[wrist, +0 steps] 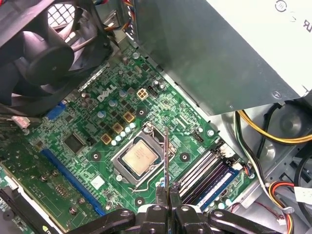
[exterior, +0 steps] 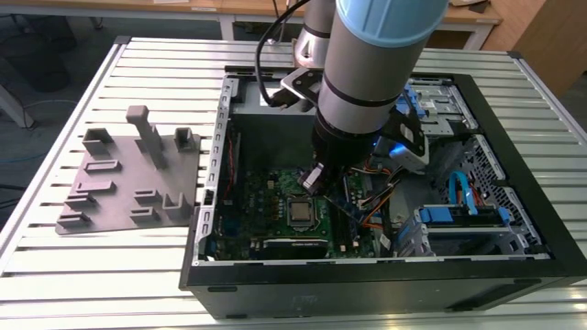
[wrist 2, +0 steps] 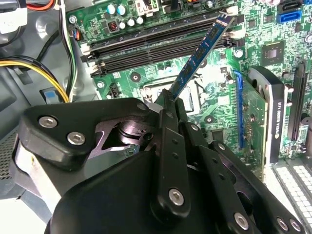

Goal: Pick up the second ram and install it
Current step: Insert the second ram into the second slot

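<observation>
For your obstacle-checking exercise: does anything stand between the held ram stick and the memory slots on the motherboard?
Nothing visible does. The claw grips the second ram over the motherboard, and the memory slots lie uncovered beyond its far end.

Open computer case on a slatted metal table

The black computer case (exterior: 385,275) lies open on the table (exterior: 165,75), showing the green motherboard (wrist: 97,122) with its bare processor (wrist: 139,158). A grey moulded plate (exterior: 128,182) with upright blocks sits just beside the case, on the exterior view's left.

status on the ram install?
Gripper shut on second ram, over motherboard. Stick tilted above the memory slots, not seated. Nothing blocking seen.
</observation>
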